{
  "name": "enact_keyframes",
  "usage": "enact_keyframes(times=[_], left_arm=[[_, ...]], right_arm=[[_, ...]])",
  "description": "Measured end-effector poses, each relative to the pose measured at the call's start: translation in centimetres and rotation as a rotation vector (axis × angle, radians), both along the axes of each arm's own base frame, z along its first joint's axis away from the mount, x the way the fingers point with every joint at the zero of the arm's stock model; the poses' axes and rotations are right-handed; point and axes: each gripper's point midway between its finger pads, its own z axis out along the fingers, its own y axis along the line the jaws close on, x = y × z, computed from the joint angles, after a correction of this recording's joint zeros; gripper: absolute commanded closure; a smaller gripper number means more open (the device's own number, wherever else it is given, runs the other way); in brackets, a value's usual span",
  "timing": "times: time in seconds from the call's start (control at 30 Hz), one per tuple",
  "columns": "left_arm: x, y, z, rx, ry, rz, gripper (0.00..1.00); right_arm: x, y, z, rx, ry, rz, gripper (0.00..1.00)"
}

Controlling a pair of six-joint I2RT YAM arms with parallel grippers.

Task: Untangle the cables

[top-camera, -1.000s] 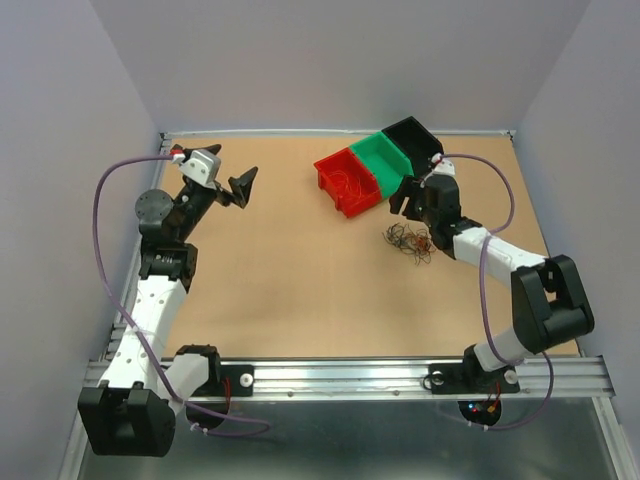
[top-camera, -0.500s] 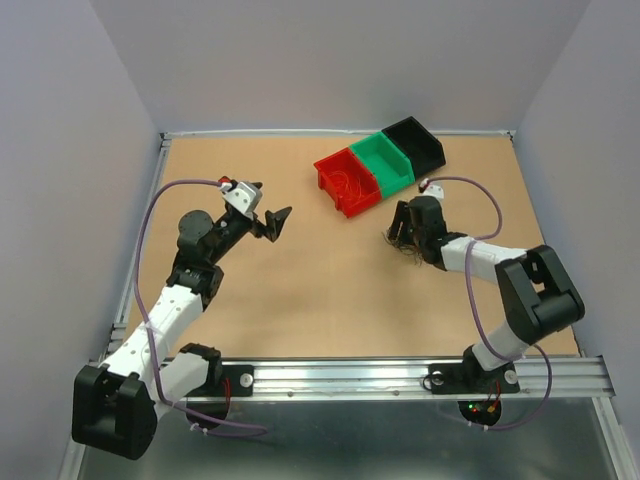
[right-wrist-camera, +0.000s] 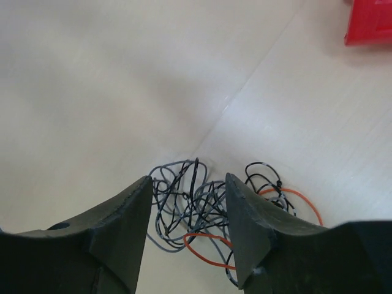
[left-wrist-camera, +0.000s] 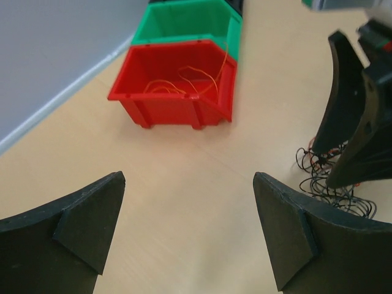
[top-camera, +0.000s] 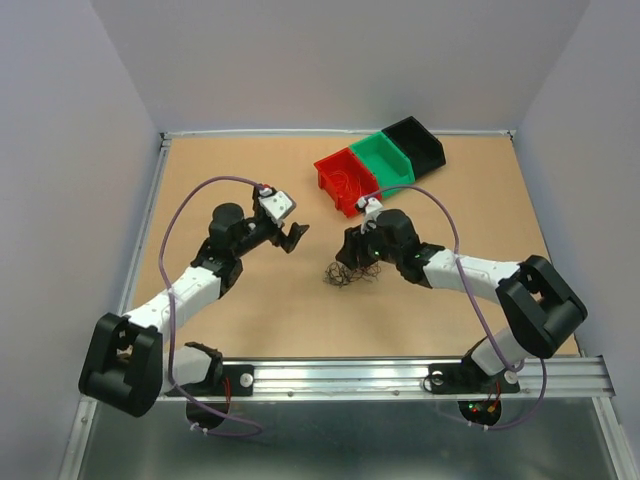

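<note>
The cables are a small clump of thin black, grey and red-orange wires point(top-camera: 343, 273) lying on the table point(top-camera: 250, 310) near its middle. My right gripper point(top-camera: 353, 254) is open and stands over the clump, fingers down on either side of it; in the right wrist view point(right-wrist-camera: 188, 177) the wires point(right-wrist-camera: 184, 205) lie between and beyond the fingertips. My left gripper point(top-camera: 296, 235) is open and empty, just left of the clump. In the left wrist view point(left-wrist-camera: 188, 179) the clump point(left-wrist-camera: 321, 184) shows at the right under the right gripper's fingers point(left-wrist-camera: 343, 104).
A red bin point(top-camera: 345, 183) with thin orange wires in it, a green bin point(top-camera: 386, 164) and a black bin point(top-camera: 416, 144) stand in a row at the back. The red bin point(left-wrist-camera: 174, 86) and the green bin point(left-wrist-camera: 184, 24) show ahead of my left gripper.
My right gripper moved left and nearer, and the clump moved with it from the right side to the table's middle. My left arm swung right toward the middle.
</note>
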Motion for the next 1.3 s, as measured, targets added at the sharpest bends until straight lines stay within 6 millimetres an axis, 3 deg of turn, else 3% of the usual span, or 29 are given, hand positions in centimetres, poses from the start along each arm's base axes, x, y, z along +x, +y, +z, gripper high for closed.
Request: enact_keyframes(times=[0.1, 0.27, 0.63, 0.77, 0.87, 1.07, 1.3], left_arm=[[0.4, -0.6, -2.4, 0.051, 0.055, -0.024, 0.02], [0.3, -1.3, -4.0, 0.105, 0.078, -0.084, 0.02], [-1.9, -5.1, -5.2, 0.173, 0.078, -0.262, 0.01], [-2.7, -5.6, -6.2, 0.192, 0.103, -0.311, 0.01], [-3.3, -5.9, -6.9, 0.215, 0.114, -0.353, 0.02], [-4.0, -7.2, -8.0, 0.257, 0.15, -0.435, 0.04], [-4.4, -8.0, -8.8, 0.281, 0.185, -0.477, 0.06]], right_arm=[[0.1, 0.4, 0.7, 0.018, -0.029, 0.03, 0.54], [0.2, 0.3, 0.2, 0.005, -0.034, 0.051, 0.31], [-0.1, -1.2, -0.4, -0.018, -0.043, -0.001, 0.43], [-0.2, -1.2, -1.4, -0.029, -0.018, -0.004, 0.63], [-0.5, -1.2, -2.6, -0.039, 0.017, -0.002, 0.72], [-1.2, -1.3, -3.1, -0.028, 0.031, 0.008, 0.94], [-1.4, -0.9, -2.3, -0.001, 0.02, 0.027, 0.99]])
